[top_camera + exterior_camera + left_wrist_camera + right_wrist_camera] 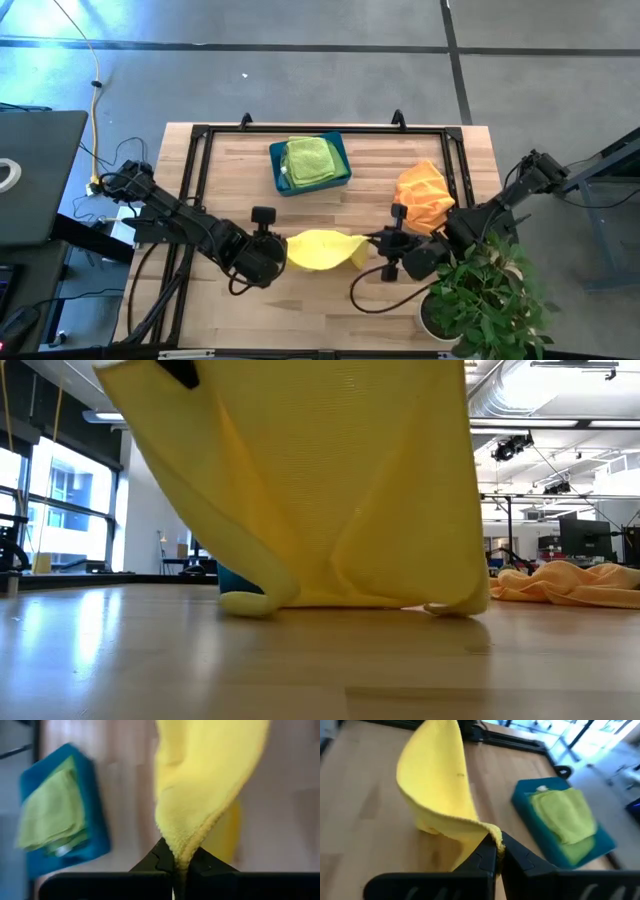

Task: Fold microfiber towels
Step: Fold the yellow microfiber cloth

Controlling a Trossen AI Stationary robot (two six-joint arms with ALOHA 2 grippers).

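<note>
while both grippers' fingers pinch yellow towel [320, 249] ends, teal bin [340, 172] holds folded lime green towel [308, 158].

Yellow towel [210, 780]: soft fuzzy cloth, matt, fine nap w/ stitched hem; table [200, 660]: pale wood, smooth, slight sheen; bin [600, 840]: teal plastic

Open lab hall: exposed ceiling ducts [520, 400], monitors [585, 540], tall windows [60, 500].

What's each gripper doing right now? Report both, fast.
Left gripper: closed on one edge of the yellow towel.
Right gripper: closed on the opposite edge of the same towel.
</note>
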